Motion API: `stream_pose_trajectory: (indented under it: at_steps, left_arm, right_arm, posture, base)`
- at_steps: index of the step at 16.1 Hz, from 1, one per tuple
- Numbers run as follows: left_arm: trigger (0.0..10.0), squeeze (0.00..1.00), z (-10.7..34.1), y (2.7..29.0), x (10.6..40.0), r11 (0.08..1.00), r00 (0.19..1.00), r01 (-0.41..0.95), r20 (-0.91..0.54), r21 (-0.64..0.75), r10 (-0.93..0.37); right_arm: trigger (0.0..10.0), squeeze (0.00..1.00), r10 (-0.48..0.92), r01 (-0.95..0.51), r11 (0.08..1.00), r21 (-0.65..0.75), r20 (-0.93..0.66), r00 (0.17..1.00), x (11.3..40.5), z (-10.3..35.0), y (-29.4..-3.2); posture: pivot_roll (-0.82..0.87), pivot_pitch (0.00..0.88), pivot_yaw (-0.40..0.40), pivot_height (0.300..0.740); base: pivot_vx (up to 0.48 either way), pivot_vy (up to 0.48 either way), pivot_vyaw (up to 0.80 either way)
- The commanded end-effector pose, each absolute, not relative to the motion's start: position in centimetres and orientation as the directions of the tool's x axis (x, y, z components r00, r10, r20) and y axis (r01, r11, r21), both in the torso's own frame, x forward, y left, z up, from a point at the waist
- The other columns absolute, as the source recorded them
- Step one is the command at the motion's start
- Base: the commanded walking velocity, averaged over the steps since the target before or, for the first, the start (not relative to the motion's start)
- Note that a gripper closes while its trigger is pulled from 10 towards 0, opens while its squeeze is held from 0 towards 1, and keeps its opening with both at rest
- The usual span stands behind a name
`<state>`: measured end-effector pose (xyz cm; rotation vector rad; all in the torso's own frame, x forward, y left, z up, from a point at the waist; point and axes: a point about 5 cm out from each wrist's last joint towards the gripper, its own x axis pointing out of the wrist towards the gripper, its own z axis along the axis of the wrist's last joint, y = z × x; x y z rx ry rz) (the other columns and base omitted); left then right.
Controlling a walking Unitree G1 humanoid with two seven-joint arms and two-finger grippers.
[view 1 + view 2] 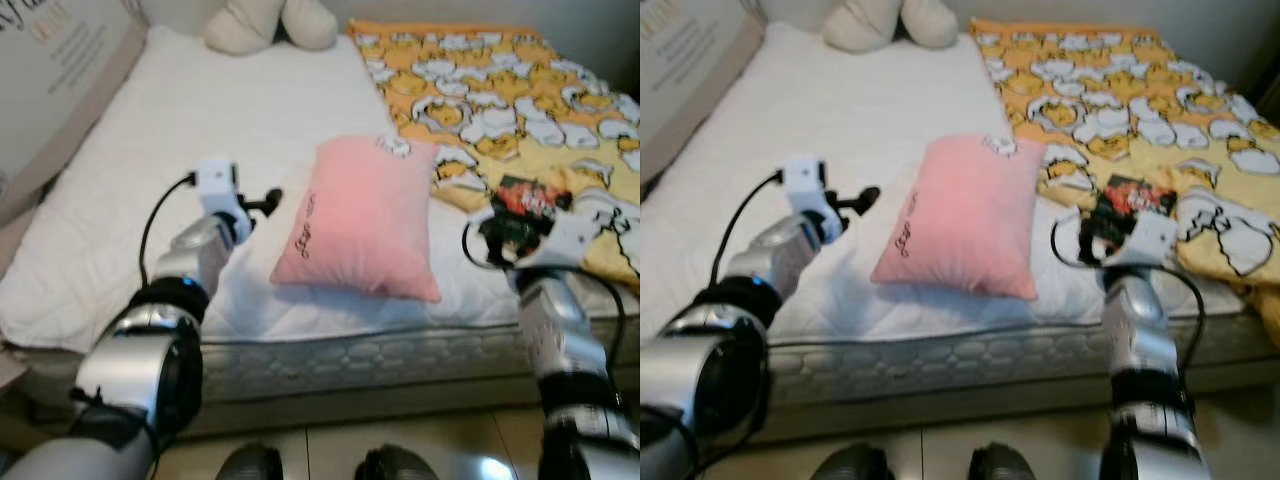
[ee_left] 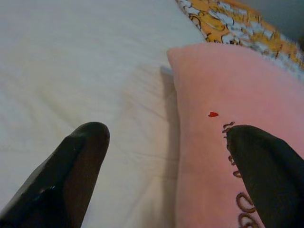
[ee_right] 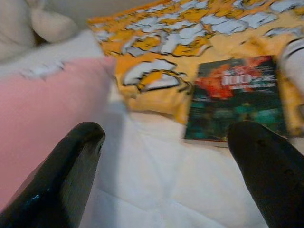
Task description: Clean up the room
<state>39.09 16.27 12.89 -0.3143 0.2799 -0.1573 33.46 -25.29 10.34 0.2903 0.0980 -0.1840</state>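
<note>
A pink pillow [image 1: 360, 215] lies flat in the middle of the white mattress [image 1: 200, 110]. My left gripper [image 1: 264, 203] hovers open just off the pillow's left edge, one finger [image 2: 83, 156] over the sheet and the other over the pink fabric. A dark book [image 1: 525, 200] with a red and green cover rests on the yellow patterned blanket [image 1: 480, 80] to the pillow's right. My right gripper [image 1: 487, 238] is open just in front of the book [image 3: 235, 97], between it and the pillow, holding nothing.
A cream plush toy [image 1: 270, 22] sits at the head of the bed. A large cardboard box [image 1: 50, 70] leans along the bed's left side. The mattress front edge [image 1: 380, 355] is right before me, above a pale tiled floor.
</note>
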Motion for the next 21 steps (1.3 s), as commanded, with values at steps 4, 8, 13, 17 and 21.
stream_pose_trajectory:
  at_steps: [4,8,13,17,21]
  left_arm:
    - [10.0,0.0,12.9,15.0,39.3,0.888,0.943,0.089,-0.25,-0.452,-0.222]
    - [10.0,0.0,11.4,11.9,38.5,0.86,0.881,0.193,-0.302,-0.472,-0.364]
    - [10.0,0.0,10.5,10.0,37.9,0.843,0.848,0.23,-0.325,-0.487,-0.418]
    - [0.0,0.0,10.9,8.2,37.7,0.759,0.825,0.285,-0.253,-0.586,-0.505]
    - [0.0,0.0,10.1,6.2,36.7,0.703,0.762,0.35,-0.248,-0.619,-0.598]
  right_arm:
    - [10.0,0.0,-0.083,0.148,0.9,0.411,-0.173,0.981,34.6,9.5,-24.9]
    - [10.0,0.0,0.033,0.078,0.872,0.483,-0.218,0.975,35.5,8.8,-22.5]
    - [10.0,0.0,0.131,0.005,0.856,0.517,-0.226,0.965,36.7,9.1,-19.1]
    - [0.0,0.0,0.173,-0.014,0.814,0.581,-0.219,0.96,37.0,9.1,-17.3]
    - [0.0,0.0,0.191,-0.012,0.773,0.635,-0.215,0.958,36.8,8.7,-16.6]
  posture:
    - [-0.09,0.102,-0.018,0.697]
    - [-0.07,0.131,-0.027,0.697]
    - [-0.05,0.151,-0.027,0.697]
    - [-0.05,0.152,-0.03,0.697]
    - [-0.05,0.148,-0.036,0.697]
  base:
    - [0.0,0.0,0.0]
    - [0.0,0.0,0.0]
    - [0.0,0.0,0.0]
    - [0.0,0.0,0.0]
    - [0.0,0.0,0.0]
